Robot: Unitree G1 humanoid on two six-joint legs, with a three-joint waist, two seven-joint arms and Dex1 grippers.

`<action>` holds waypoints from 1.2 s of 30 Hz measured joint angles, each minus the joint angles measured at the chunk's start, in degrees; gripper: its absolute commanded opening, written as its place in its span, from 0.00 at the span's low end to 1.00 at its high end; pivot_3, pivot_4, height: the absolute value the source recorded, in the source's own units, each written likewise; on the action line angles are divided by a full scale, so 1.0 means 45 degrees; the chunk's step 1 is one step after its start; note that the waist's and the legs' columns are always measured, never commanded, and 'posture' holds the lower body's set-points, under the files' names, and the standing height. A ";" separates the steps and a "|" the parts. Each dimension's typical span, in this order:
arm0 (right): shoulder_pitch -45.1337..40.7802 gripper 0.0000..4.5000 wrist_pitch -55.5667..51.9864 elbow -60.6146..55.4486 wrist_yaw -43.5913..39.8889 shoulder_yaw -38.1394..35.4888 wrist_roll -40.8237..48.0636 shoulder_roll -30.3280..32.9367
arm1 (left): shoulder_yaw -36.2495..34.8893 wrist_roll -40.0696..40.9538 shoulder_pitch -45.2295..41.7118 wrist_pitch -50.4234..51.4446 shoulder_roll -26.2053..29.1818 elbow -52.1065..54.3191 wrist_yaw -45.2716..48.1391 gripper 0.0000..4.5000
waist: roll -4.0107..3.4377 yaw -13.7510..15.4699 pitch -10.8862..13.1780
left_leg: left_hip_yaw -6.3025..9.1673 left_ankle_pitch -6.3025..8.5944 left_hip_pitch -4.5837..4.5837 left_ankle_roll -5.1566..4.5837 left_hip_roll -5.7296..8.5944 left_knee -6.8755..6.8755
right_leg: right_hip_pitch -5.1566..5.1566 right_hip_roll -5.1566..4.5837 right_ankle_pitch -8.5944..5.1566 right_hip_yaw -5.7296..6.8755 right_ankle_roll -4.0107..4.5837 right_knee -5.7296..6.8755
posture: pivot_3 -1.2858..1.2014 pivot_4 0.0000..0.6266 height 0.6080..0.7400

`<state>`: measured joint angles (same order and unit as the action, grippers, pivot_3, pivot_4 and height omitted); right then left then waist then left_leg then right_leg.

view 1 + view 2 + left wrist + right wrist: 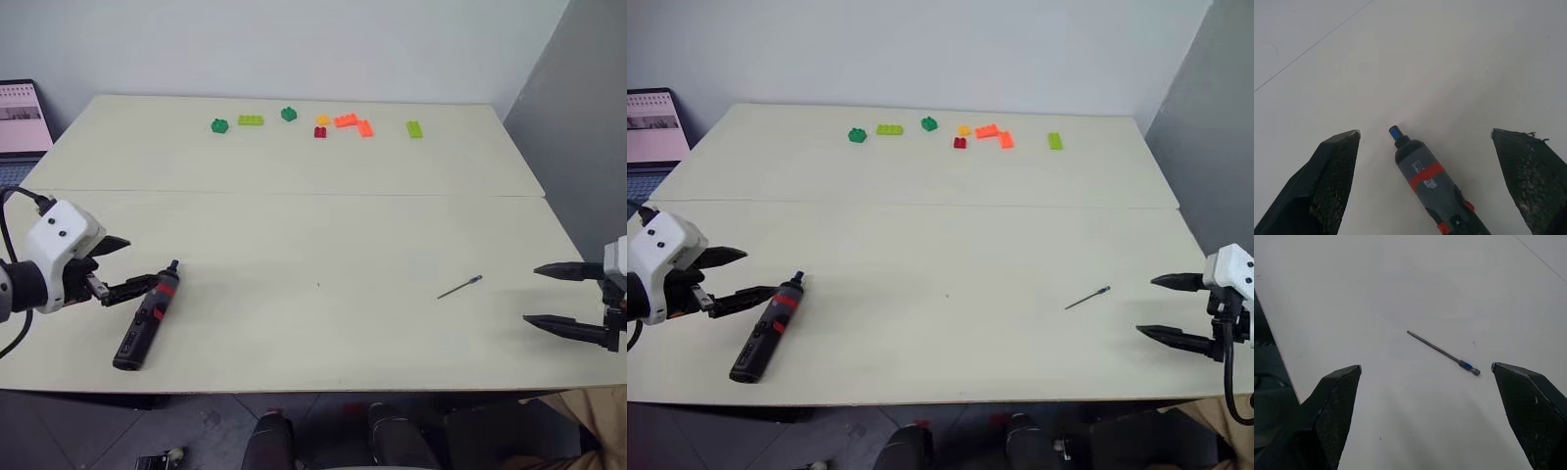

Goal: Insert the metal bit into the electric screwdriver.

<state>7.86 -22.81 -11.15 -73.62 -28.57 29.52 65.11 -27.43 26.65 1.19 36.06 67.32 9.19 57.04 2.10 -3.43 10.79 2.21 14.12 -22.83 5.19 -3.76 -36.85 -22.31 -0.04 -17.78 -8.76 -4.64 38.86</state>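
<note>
i stand at a pale surface with both arms out low over it. my left end effector is spread wide and holds nothing; the screwdriver lies flat just beside it, its narrow tip pointing away from me, and in my left wrist view the tool's front end sits between my two fingers without touching either. my right end effector is also wide and empty, near the surface's right edge. the bit lies loose on the surface a little to the left of that end effector, well apart from the screwdriver. a row of small coloured bricks sits along the far side. as i judge it, nothing of the task is done yet: both pieces still need picking up, then the bit goes into the screwdriver's tip.
</note>
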 measured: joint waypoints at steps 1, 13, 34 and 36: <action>-0.0003 1.00 0.0002 0.0000 0.0002 0.0000 -0.0014 -0.0004 | 0.0000 0.0003 -0.0012 0.0013 0.0000 0.0000 0.0000 0.99 | 0.0000 0.0000 0.0001 | 0.0000 0.0000 0.0000 0.0000 0.0000 0.0000 | 0.0000 0.0000 0.0006 0.0001 -0.0011 0.0000 | 0.52 0.24 1.00; -0.0232 1.00 0.0229 0.0009 -0.0002 0.0178 -0.0291 -0.0212 | -0.0022 0.0100 0.0065 0.0784 -0.0015 0.0208 0.0010 0.99 | 0.0005 -0.0002 0.0027 | 0.0000 0.0000 -0.0002 0.0000 0.0000 -0.0003 | 0.0001 0.0000 0.0027 0.0000 -0.0047 0.0002 | 0.52 0.24 1.00; -0.2121 1.00 -0.0031 -0.1013 0.0332 0.1530 0.0629 -0.1296 | 0.0207 -0.0006 -0.2282 0.7546 -0.2051 0.1212 -0.5179 0.99 | 0.0026 0.0003 0.0041 | 0.0034 -0.0001 -0.0010 0.0000 0.0004 -0.0020 | 0.0008 0.0003 0.0051 0.0025 -0.0065 0.0020 | 0.52 0.24 1.00; -0.2579 1.00 -0.0029 -0.1224 0.0358 0.1694 0.0914 -0.1592 | 0.0221 0.0099 -0.2594 0.8138 -0.2028 0.1113 -0.5285 0.99 | 0.0024 -0.0002 0.0043 | 0.0036 -0.0001 -0.0006 0.0001 0.0006 -0.0019 | 0.0011 0.0002 0.0051 0.0025 -0.0066 0.0022 | 0.52 0.24 1.00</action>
<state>-3.74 -22.93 -16.66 -72.01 -20.95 33.63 57.94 -26.44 27.10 -10.48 72.68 58.19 14.21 33.26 2.21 -3.44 10.98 2.37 14.11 -22.86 5.19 -3.73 -36.93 -22.26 -0.03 -17.55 -8.65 -4.94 38.96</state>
